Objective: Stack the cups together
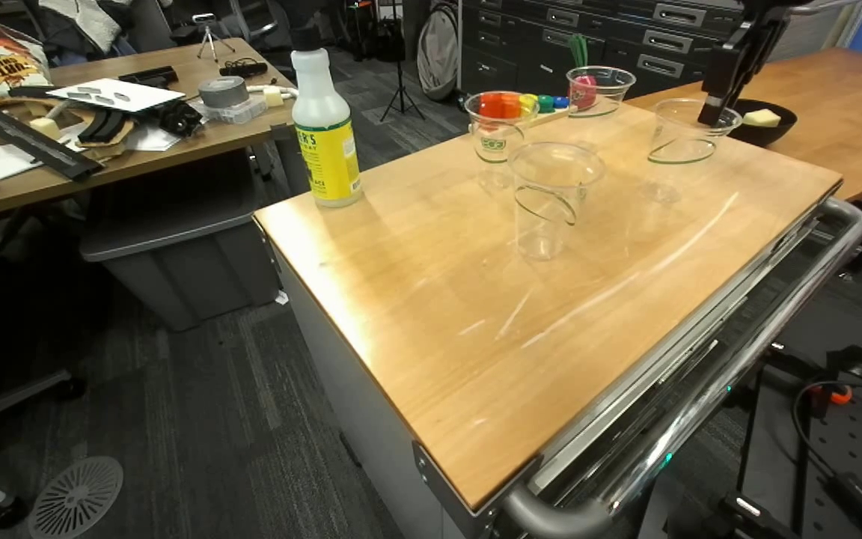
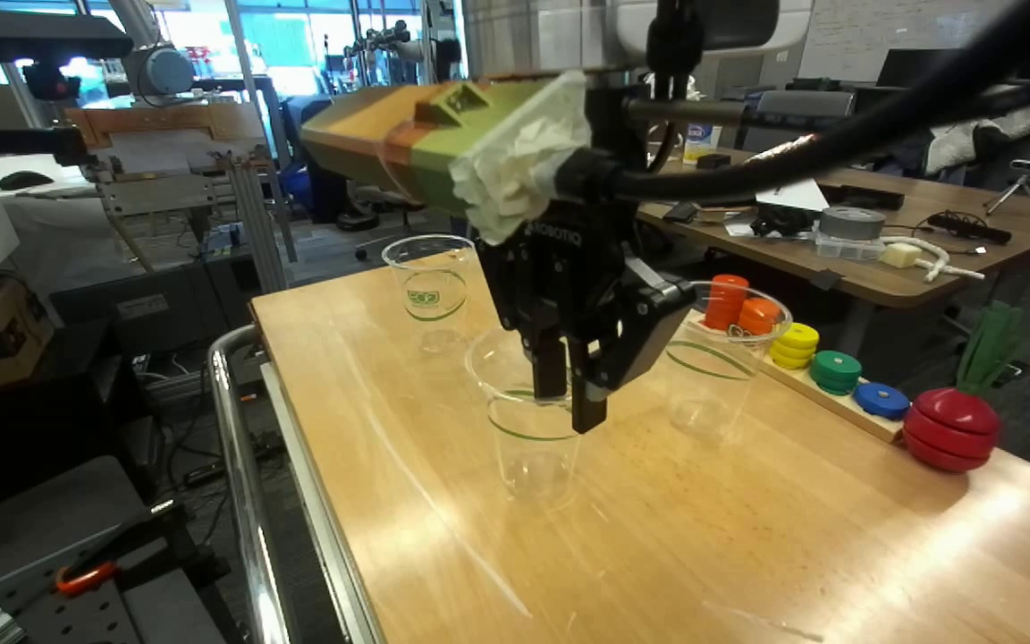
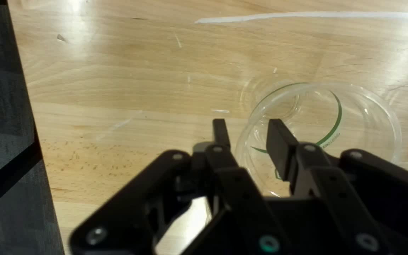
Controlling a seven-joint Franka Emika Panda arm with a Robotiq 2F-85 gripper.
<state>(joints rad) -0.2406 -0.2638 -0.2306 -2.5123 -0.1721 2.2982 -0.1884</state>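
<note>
In an exterior view, we find the gripper (image 2: 569, 402) pointing down at a see-through plastic tumbler (image 2: 533, 447), its fingertips (image 2: 588, 413) overlapping the rim in our line of sight. From that tumbler, a second tumbler (image 2: 434, 291) stands upright toward 11 o'clock, and a third tumbler (image 2: 712, 376) toward 2 o'clock, in front of a disc-stacking toy (image 2: 837, 371). A red toy vegetable (image 2: 951, 429) sits toward 3 o'clock, near the edge of the wooden tabletop (image 2: 747, 537). Toward 9 o'clock a tubular metal rail (image 2: 238, 465) follows its other side, and we have a broad stretch of wood toward 4 and 5 o'clock.

In an exterior view, we take the foremost tumbler (image 1: 547, 206) as our hub: one tumbler (image 1: 492, 142) stands toward 11 o'clock, another tumbler (image 1: 607, 93) toward 1 o'clock, and the tumbler (image 1: 678, 146) by the gripper's tip toward 2 o'clock. A yellow-labelled bottle (image 1: 330, 150) stands between 9 and 10 o'clock, near a corner. The roomiest wood runs toward 6 o'clock, down to the front corner.

In the wrist view, the two fingers (image 3: 278, 141) stand apart, so we read the gripper as released; the left rim of a tumbler (image 3: 335, 131) shows between them, and we cannot tell whether either finger touches it. That tumbler spreads toward 3 o'clock; the tabletop's edge slants by toward 9 o'clock, across a good width of wood.
</note>
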